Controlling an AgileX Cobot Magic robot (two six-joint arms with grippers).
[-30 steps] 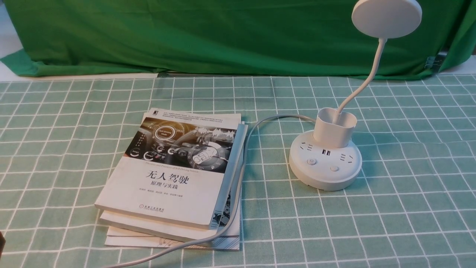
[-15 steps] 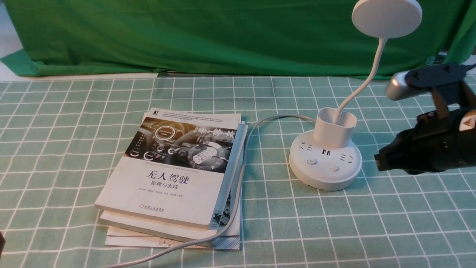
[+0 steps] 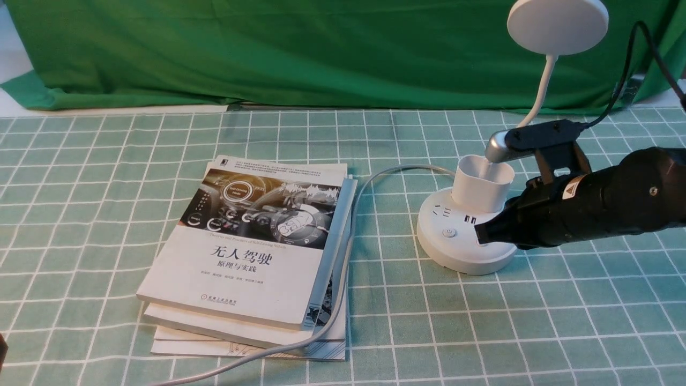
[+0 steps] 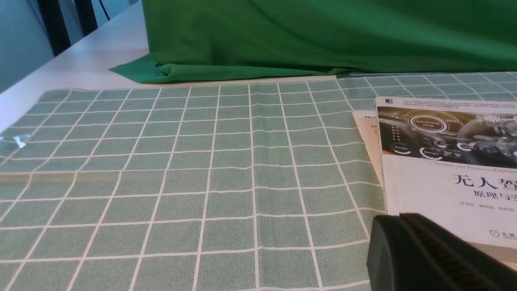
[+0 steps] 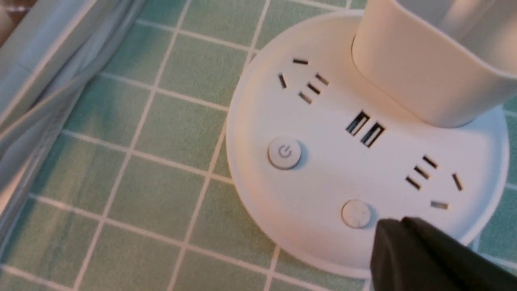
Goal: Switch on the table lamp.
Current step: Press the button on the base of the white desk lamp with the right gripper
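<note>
With jaws pressed together, the right gripper (image 3: 481, 234) sits beside the plain button (image 5: 355, 213) on the table lamp (image 3: 450, 253), perhaps touching it.

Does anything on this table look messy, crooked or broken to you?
Nothing is spilled or broken. Two small oddities: the books are stacked askew, their edges fanned out rather than aligned, and the grey cord of the table lamp trails across the stack's right edge instead of lying clear of it.
</note>
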